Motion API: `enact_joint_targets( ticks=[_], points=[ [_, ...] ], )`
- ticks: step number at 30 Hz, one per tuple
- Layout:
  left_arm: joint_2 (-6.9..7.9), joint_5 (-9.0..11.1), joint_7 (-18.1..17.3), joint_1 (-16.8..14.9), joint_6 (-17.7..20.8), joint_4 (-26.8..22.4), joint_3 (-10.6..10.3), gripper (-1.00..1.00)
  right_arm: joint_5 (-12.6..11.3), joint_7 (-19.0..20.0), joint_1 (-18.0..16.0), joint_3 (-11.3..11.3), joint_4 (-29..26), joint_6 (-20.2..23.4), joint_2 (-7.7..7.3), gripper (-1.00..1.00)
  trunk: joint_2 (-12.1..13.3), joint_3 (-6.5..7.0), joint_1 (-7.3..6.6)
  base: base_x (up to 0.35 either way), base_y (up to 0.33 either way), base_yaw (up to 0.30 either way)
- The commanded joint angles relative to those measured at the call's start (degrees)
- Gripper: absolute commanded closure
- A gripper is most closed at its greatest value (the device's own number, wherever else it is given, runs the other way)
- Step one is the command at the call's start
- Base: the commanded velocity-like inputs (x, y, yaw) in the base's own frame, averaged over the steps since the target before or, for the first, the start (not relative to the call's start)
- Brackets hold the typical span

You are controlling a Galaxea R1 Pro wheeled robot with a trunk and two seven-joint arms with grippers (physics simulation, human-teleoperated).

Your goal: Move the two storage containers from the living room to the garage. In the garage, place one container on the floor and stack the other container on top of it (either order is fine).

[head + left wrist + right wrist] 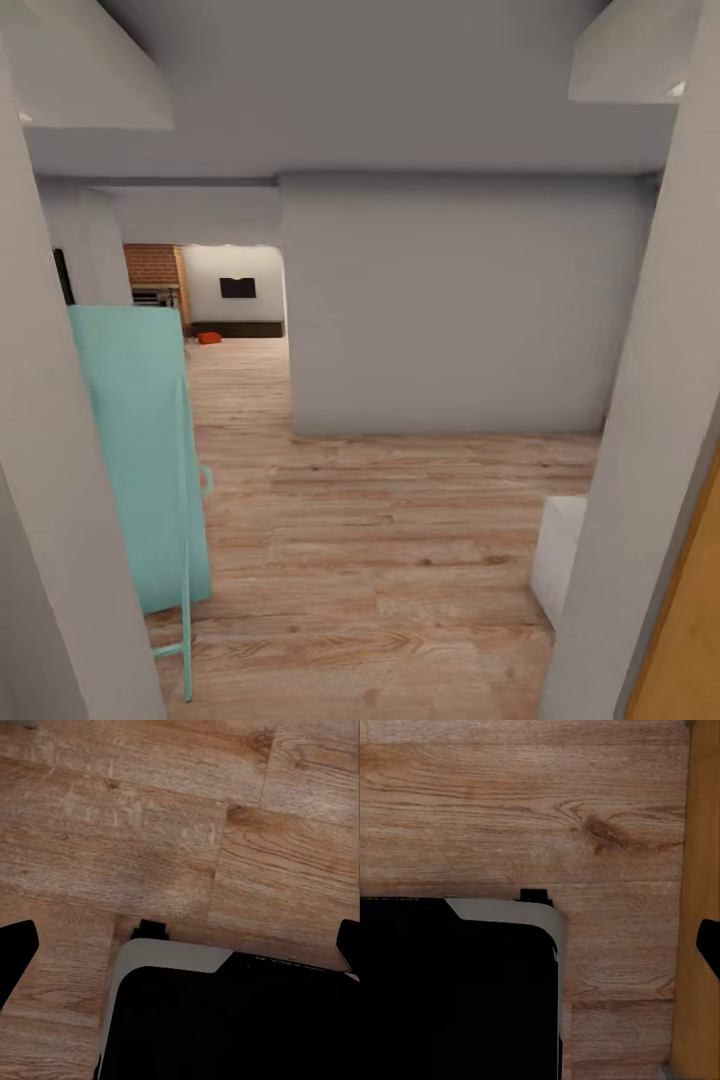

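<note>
One storage container (209,338) lies far off in the living room (232,290).

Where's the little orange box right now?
In the head view, the orange-red storage container sits far off on the wood floor of the living room, left of centre, beside the long dark bench below the black TV.
</note>
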Motion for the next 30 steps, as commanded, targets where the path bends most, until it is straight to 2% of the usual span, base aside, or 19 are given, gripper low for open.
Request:
enact_joint_targets(
  ticks=[1,30],
  points=[
    [0.0,0.57,0.05,-0.02,0.2,0.01,0.19,-1.0,-0.57,-0.01,-0.06,0.48,0.18,-0.33,0.01,-1.0,-0.02,-0.01,0.05,0.323,0.0,0.021],
    [-0.09,0.52,0.05,-0.02,0.63,0.01,0.19,-1.0,-1.08,-0.01,-0.05,0.3,0.18,-0.16,-0.34,-1.0,-0.02,-0.01,0.05,0.323,0.0,0.001]
  ],
)
